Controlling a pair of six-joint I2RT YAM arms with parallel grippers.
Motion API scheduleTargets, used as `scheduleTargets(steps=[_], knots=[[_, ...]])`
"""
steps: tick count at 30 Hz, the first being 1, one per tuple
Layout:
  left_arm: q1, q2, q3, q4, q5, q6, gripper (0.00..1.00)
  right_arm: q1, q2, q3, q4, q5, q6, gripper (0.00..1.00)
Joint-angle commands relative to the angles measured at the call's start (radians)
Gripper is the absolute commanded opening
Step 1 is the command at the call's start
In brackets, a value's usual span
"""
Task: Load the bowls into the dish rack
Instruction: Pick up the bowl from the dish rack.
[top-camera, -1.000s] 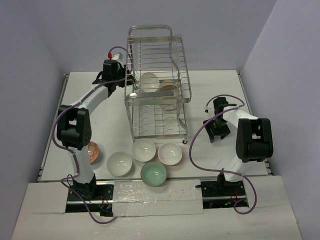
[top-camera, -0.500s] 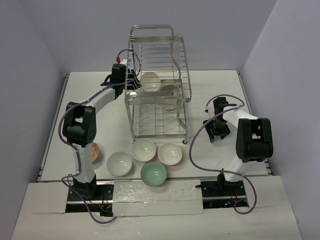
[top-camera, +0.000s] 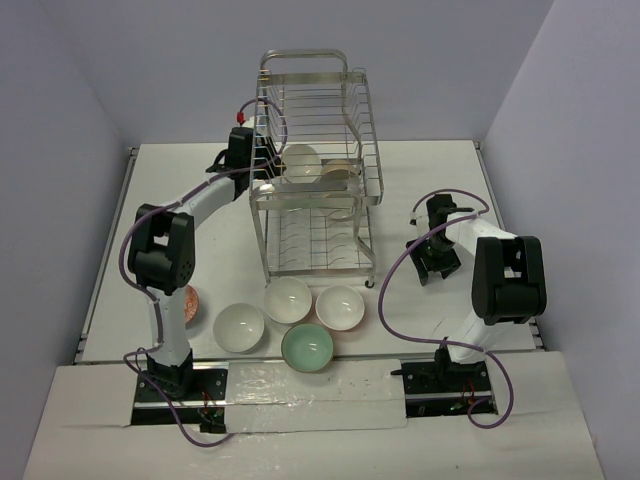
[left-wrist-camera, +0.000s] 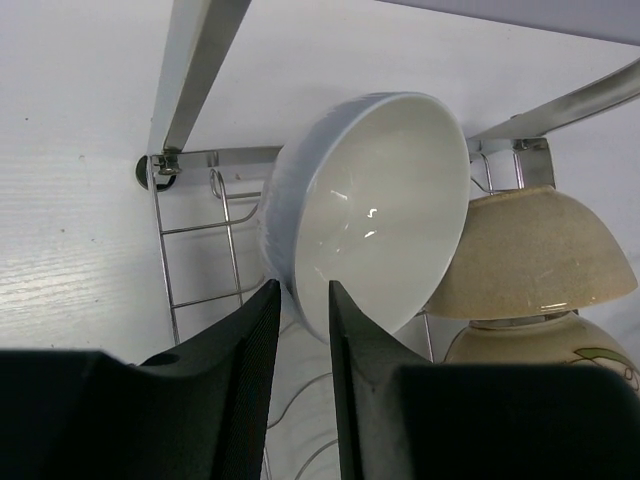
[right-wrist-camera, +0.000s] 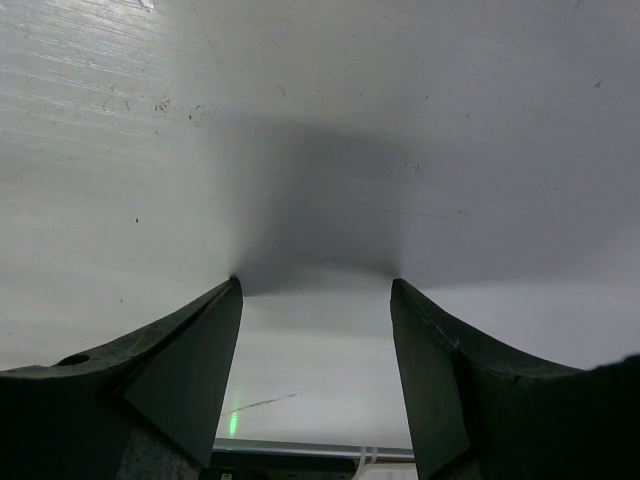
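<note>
White ceramic bowl (left-wrist-camera: 370, 210) is standing on edge in the lower tier of the dish rack (top-camera: 315, 240), its hollow facing the left wrist camera. The left gripper (left-wrist-camera: 303, 287) is part open at its lower rim, not yet clenched on it. Just beside it a beige bowl (left-wrist-camera: 535, 250) is leaning, and a third bowl with a green mark (left-wrist-camera: 560, 350) is showing below that in the wrist view. On the table (top-camera: 430, 170) in front of the rack, three white bowls (top-camera: 287, 300), a mint green bowl (top-camera: 307, 348) and an orange-red bowl (top-camera: 188, 303) — half hidden behind the left arm — are sitting upright. Right of the rack, the right gripper (right-wrist-camera: 315, 285) is hanging over bare table — jaws spread, holding nothing.
</note>
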Motion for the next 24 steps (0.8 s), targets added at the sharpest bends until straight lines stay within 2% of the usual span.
scheduleTargets(steps=[1,12,19,21,24], knots=[[-0.007,-0.004,0.018,0.091,-0.044,0.019,0.31,0.003,0.06,-0.066,0.065,0.098,-0.014,0.69],[-0.012,0.054,0.057,0.094,-0.083,0.051,0.29,0.001,0.061,-0.066,0.065,0.098,-0.014,0.69],[-0.012,0.048,0.026,0.12,-0.117,0.076,0.18,0.003,0.061,-0.064,0.065,0.098,-0.014,0.69],[-0.012,0.048,0.023,0.123,-0.117,0.08,0.08,0.003,0.061,-0.066,0.065,0.098,-0.014,0.69],[-0.012,0.05,0.026,0.122,-0.117,0.088,0.01,0.003,0.06,-0.067,0.065,0.098,-0.015,0.69]])
